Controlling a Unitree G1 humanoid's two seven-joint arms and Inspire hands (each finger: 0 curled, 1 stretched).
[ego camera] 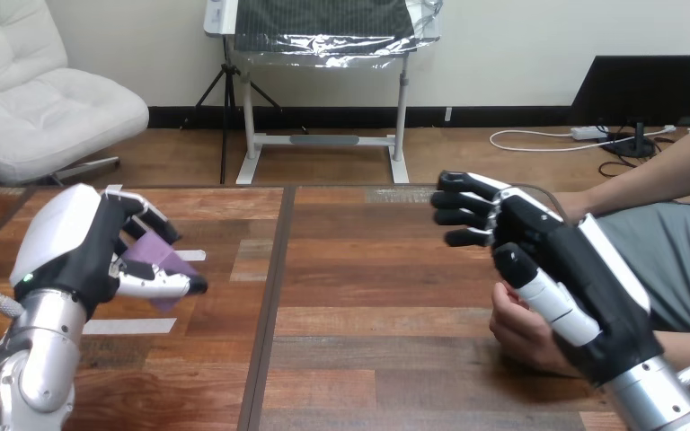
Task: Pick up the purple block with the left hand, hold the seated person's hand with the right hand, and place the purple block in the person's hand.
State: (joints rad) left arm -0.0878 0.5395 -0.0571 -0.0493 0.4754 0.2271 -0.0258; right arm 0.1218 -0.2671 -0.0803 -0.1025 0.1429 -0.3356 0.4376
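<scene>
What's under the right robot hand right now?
The person's hand, over the table. The right robot hand covers much of it, so whether the two touch cannot be told.

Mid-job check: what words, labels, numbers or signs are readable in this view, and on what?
No text can be read.
purple block in the left hand: plain faces, no print.
right hand: no marking visible.
white tape strips on the table: blank.

Smooth wooden table (368, 296), matt purple block (154, 256), glossy plastic-shelled left hand (76, 242), silver metal forearm (36, 359)
</scene>
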